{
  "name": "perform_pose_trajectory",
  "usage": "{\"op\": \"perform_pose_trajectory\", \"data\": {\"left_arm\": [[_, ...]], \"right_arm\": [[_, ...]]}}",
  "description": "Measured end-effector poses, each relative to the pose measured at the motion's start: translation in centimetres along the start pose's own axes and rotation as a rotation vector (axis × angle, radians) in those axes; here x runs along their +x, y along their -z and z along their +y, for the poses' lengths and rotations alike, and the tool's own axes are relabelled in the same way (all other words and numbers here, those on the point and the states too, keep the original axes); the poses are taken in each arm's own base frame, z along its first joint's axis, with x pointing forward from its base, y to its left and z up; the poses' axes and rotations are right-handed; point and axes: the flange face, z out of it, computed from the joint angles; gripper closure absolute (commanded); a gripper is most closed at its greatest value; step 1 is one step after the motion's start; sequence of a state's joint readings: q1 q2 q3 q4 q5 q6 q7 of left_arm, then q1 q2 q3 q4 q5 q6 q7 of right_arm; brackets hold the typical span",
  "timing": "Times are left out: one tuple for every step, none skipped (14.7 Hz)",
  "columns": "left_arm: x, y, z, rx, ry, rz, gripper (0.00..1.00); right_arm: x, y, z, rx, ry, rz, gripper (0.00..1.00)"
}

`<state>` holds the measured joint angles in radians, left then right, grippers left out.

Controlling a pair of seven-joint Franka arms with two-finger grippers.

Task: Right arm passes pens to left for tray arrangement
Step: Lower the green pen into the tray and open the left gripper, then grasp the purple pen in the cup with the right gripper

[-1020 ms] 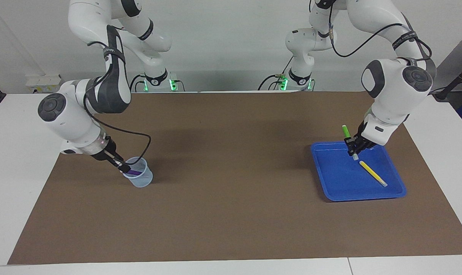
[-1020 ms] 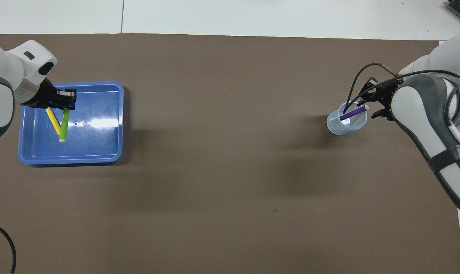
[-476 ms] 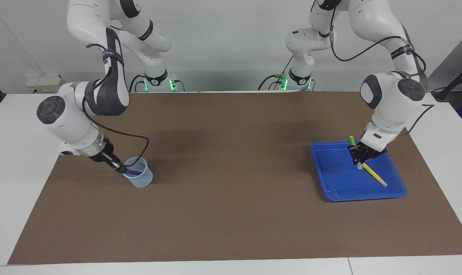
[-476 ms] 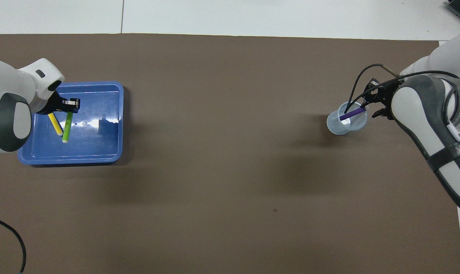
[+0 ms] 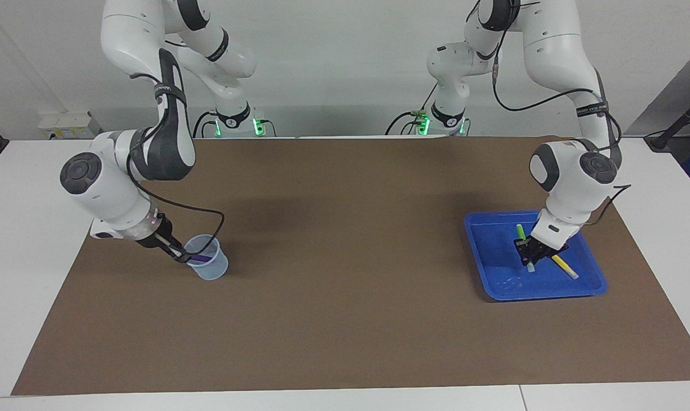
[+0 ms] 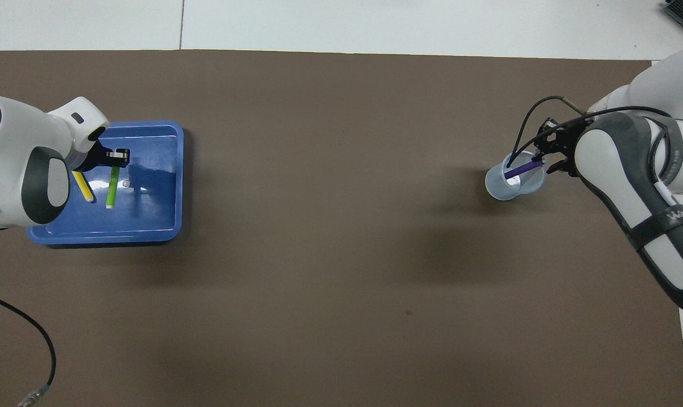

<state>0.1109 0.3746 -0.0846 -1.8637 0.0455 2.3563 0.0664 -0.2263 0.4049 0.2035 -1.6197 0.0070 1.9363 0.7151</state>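
There were three pens: one green (image 5: 520, 233), one yellow (image 5: 564, 266), one purple (image 5: 199, 258). One tray (image 5: 496, 268), one cup (image 5: 210, 268), two arms.

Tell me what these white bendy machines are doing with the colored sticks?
They are two robot arms at a table. One picture looks at them from across the table, the other looks down from above. The left gripper is shut on a green pen, low over the blue tray, where a yellow pen already lies beside it. At the right arm's end of the table, the right gripper is at the top end of a purple pen that leans in a clear cup. Under everything lies a brown mat.
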Motion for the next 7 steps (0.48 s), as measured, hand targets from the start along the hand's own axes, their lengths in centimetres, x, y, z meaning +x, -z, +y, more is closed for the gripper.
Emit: {"op": "perform_pose_trajectory", "data": {"left_arm": [[-0.3, -0.5, -0.6, 0.001, 0.005, 0.000, 1.00], [-0.6, -0.9, -1.2, 0.002, 0.003, -0.002, 1.00], [-0.8, -1.2, -1.6, 0.002, -0.004, -0.004, 1.00], [-1.1, -1.5, -2.1, 0.003, -0.008, -0.001, 1.00], [-1.3, -1.8, -2.5, 0.004, -0.008, 0.001, 1.00], [-1.4, -2.0, -2.6, 0.004, -0.009, 0.004, 1.00], [-1.5, -2.1, -2.6, 0.004, -0.010, 0.004, 1.00]], "right_arm": [[0.0, 0.0, 0.0, 0.000, 0.000, 0.000, 0.79], [0.0, 0.0, 0.0, 0.000, 0.000, 0.000, 0.82], [0.0, 0.0, 0.0, 0.000, 0.000, 0.000, 0.88], [0.0, 0.2, -0.1, 0.003, 0.000, 0.004, 0.92], [0.0, 0.2, -0.1, 0.004, 0.001, 0.005, 0.96], [0.0, 0.3, -0.2, 0.005, 0.002, 0.005, 1.00], [0.0, 0.3, -0.2, 0.005, 0.003, 0.006, 1.00]]}}
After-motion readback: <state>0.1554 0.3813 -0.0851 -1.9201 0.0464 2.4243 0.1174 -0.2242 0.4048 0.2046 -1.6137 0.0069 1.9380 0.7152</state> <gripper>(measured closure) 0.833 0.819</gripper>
